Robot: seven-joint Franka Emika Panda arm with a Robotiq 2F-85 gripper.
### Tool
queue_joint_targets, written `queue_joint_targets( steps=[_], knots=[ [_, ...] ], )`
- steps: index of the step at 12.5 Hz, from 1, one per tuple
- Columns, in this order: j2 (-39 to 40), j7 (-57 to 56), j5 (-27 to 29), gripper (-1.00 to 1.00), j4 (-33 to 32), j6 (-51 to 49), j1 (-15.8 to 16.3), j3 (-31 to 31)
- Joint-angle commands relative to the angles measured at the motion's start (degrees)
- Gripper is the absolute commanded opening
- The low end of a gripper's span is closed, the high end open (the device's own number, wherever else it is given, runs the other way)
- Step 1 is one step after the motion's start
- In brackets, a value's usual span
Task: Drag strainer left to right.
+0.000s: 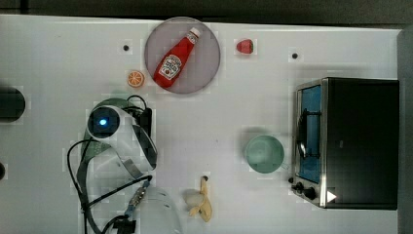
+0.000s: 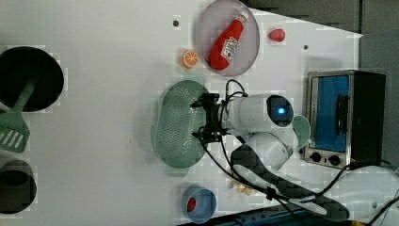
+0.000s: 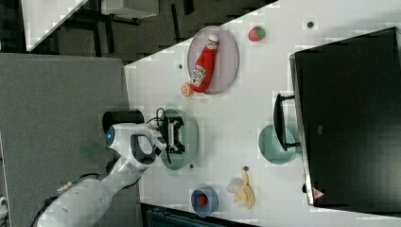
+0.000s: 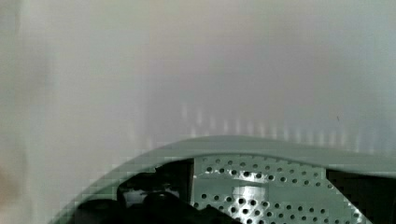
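Observation:
The strainer [image 2: 176,125] is a pale mint-green oval colander with small holes. It lies on the white table to the left view's left of the arm. In the top view the arm covers most of it, leaving a sliver of the strainer [image 1: 116,95] showing. My gripper [image 2: 201,118] reaches down inside the bowl by the rim nearest the arm, open, its black fingers [image 2: 201,100] spread wide. In the wrist view the perforated wall [image 4: 261,186] and the rim [image 4: 261,144] stand between the dark fingertips [image 4: 161,184]. In the right view the gripper [image 3: 173,135] sits over the strainer [image 3: 189,137].
A grey plate [image 1: 207,68] holding a ketchup bottle [image 1: 174,59] lies at the back, with an orange slice [image 1: 136,78] and a strawberry [image 1: 244,46] nearby. A mint cup [image 1: 264,153] stands beside the toaster oven [image 1: 350,141]. A banana [image 1: 202,197], blue bowl [image 2: 199,203] and black pan [image 2: 28,77] also sit here.

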Motion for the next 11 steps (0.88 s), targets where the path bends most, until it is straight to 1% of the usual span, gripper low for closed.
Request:
queue_joint_targets(
  steps=[1,5,11],
  knots=[
    [-3.8,-6.9,-0.6,1.0,-2.5,-0.6,-3.8,0.2],
    [-4.5,-10.1,-0.6,1.0,-3.4,-0.1,-7.4,-0.6],
    [-5.7,-17.4,-0.6,1.0,-4.7,-0.1,-11.2,-3.2]
  ],
)
